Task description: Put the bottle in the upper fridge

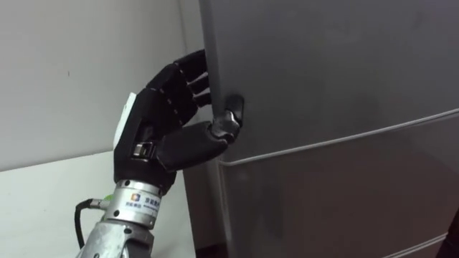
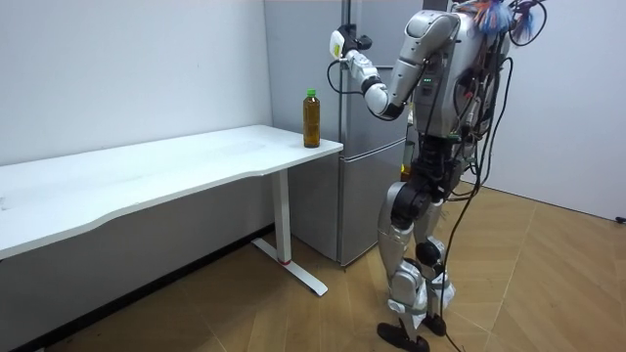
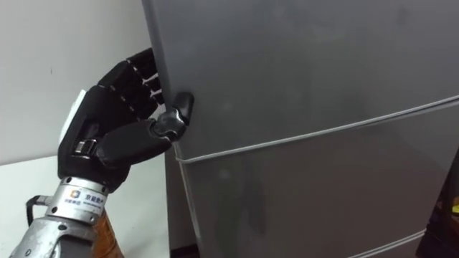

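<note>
The grey fridge (image 1: pixel 323 72) stands close in front of me, its upper door shut, with a seam above the lower door (image 1: pixel 344 201). My left hand (image 1: pixel 161 122) grips the upper door's left edge: its fingers curl behind the edge and the thumb presses on the front. In the room view the hand (image 2: pixel 344 44) is raised to the fridge (image 2: pixel 367 147). The bottle (image 2: pixel 311 117), brown liquid with a green cap, stands upright on the white table's (image 2: pixel 176 171) corner beside the fridge, apart from my hand.
I stand on the wooden floor (image 2: pixel 548 284) facing the fridge, with the table to my left along the white wall (image 1: pixel 72 64). Open floor lies behind me.
</note>
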